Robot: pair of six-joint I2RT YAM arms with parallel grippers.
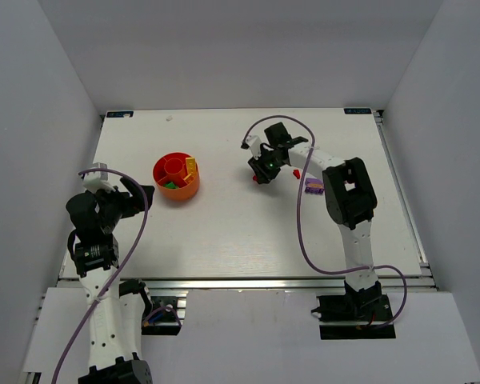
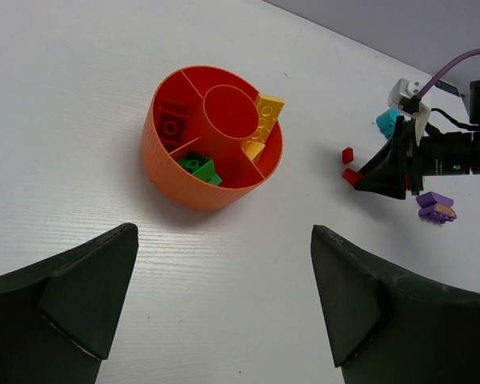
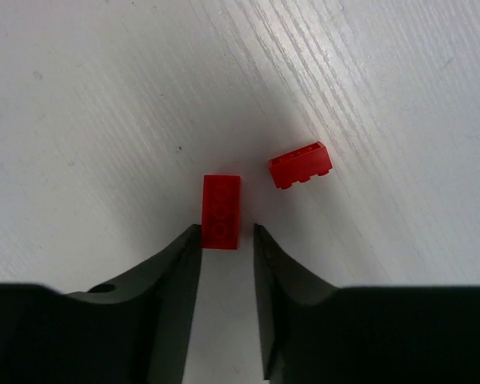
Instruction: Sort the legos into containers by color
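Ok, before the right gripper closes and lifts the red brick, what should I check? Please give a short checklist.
1. Red brick lies between the right gripper fingers: ok, near their tips.
2. Both fingers pressed on it: not ok, a gap shows on one side.
3. Second red brick is outside the jaws: ok.
4. Orange bowl has room in its red compartment: ok.
5. Left gripper is open and apart from the bowl: ok.
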